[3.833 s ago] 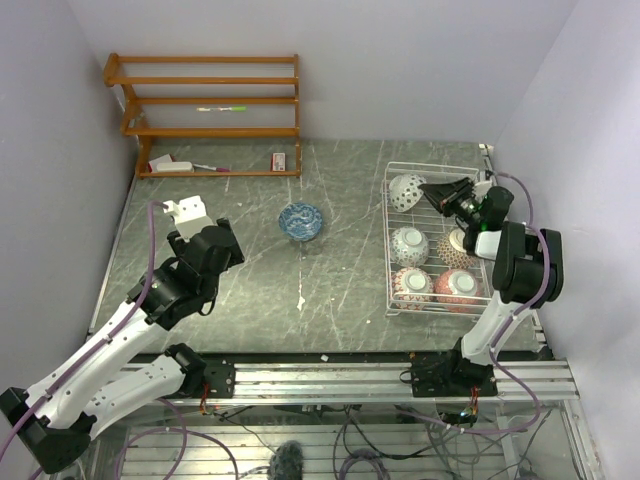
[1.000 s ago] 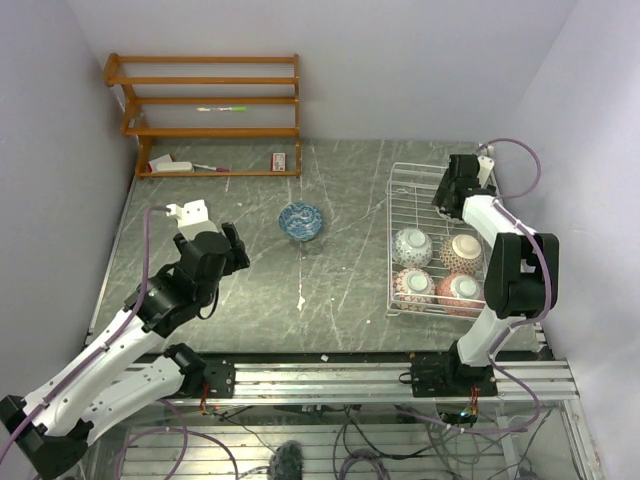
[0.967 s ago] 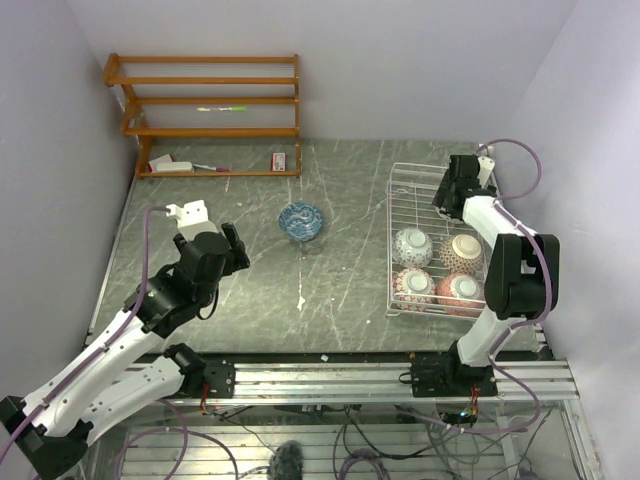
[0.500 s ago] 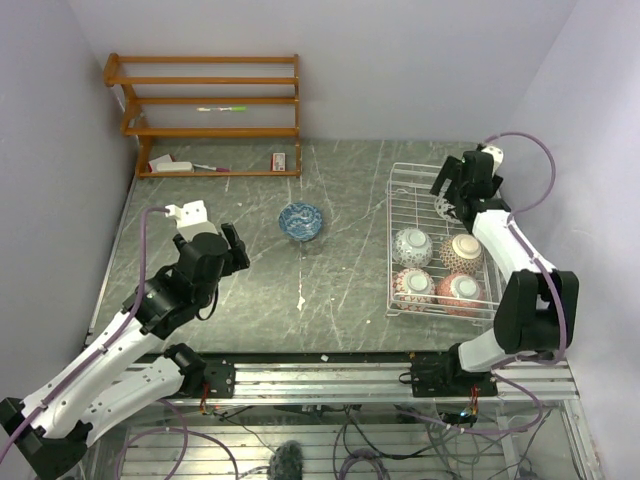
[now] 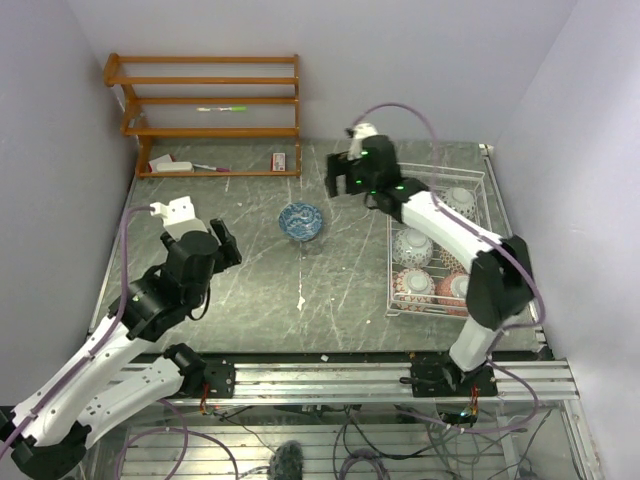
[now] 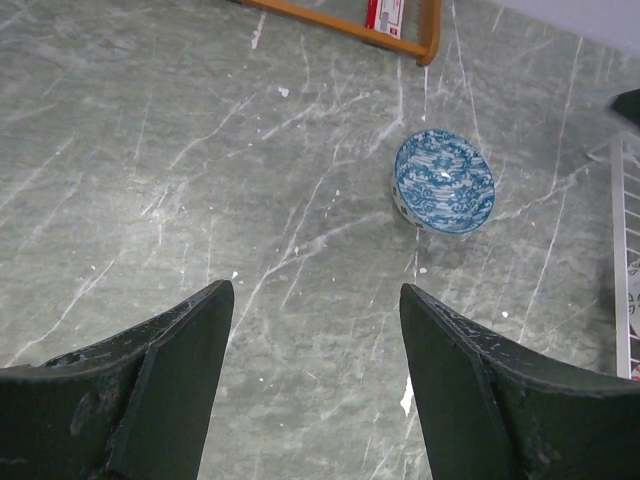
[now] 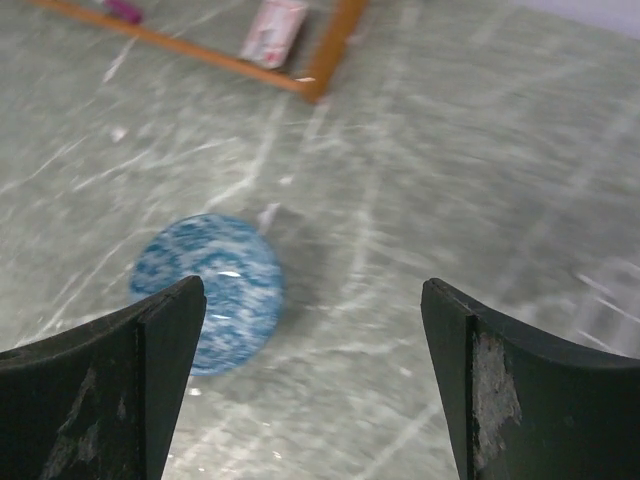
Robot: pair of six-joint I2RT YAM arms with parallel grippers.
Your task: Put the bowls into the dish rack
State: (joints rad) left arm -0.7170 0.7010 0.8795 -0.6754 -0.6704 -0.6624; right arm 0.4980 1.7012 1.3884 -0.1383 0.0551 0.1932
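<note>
One blue-patterned bowl (image 5: pixel 300 221) stands alone on the grey table, also seen in the left wrist view (image 6: pixel 444 182) and, blurred, in the right wrist view (image 7: pixel 212 290). The white wire dish rack (image 5: pixel 445 167) at the right holds several bowls, one pale bowl (image 5: pixel 458 200) at its back right. My right gripper (image 5: pixel 340 178) hangs open left of the rack, above and behind the blue bowl, nothing between its fingers (image 7: pixel 312 285). My left gripper (image 5: pixel 222 245) is open and empty over the table left of the bowl (image 6: pixel 315 290).
An orange-brown wooden shelf unit (image 5: pixel 205 110) stands at the back left with small items on it; its corner shows in both wrist views (image 6: pixel 400 35) (image 7: pixel 320 70). The rack's edge (image 6: pixel 622 250) lies right of the bowl. Walls close in on both sides.
My right arm has swung left out of the rack to above the table near the blue bowl, with a bowl left in the rack's back right. The left gripper barely moved.
</note>
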